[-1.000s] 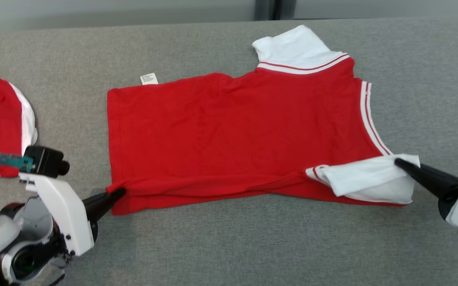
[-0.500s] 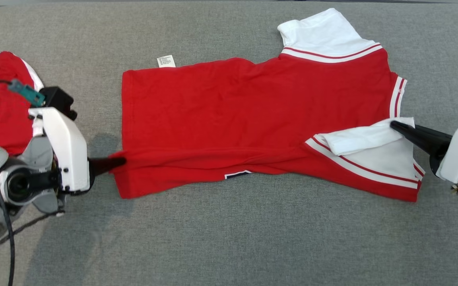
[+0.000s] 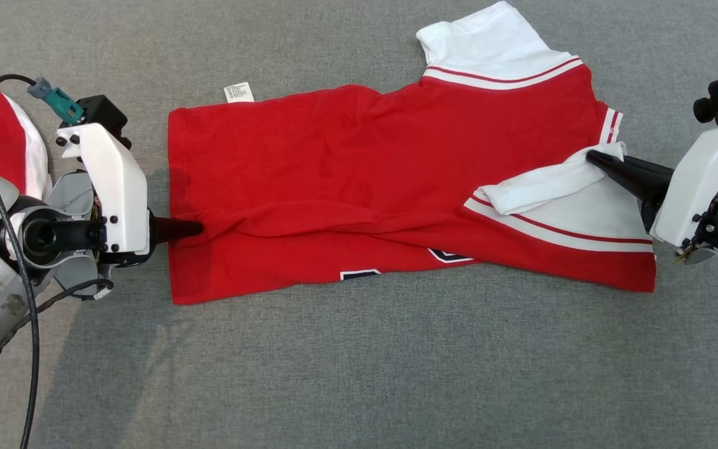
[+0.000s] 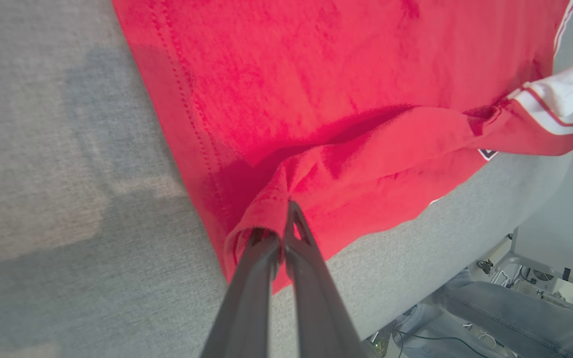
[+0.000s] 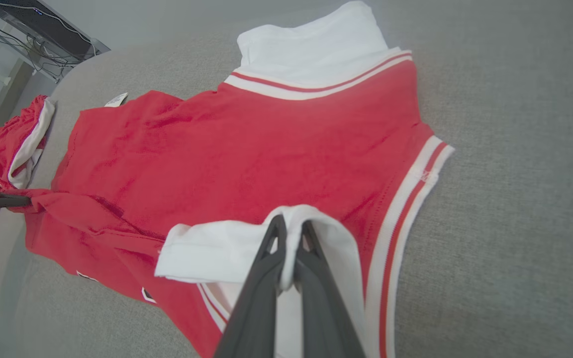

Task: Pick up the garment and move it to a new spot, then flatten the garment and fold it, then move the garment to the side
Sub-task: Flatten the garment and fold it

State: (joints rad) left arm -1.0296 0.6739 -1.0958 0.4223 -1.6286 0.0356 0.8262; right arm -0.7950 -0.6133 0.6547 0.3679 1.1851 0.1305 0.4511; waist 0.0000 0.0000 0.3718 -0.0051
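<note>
The left tool, slim dark fingers pinched tight on the bunched hem, and the right tool, clamped on a folded white sleeve, hold the soft red jersey garment, creased lengthwise, midway across the grey woven desk.

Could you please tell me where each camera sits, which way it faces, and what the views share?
Head view: head-mounted, looking forward and down at the red jersey with white sleeves on the grey fabric surface; left gripper at left, right gripper at right.
Left wrist view: wrist-mounted, looking along its dark fingers pinching the jersey's red hem.
Right wrist view: wrist-mounted, looking along its fingers pinching a white sleeve.
Shared: all three show the jersey.
</note>
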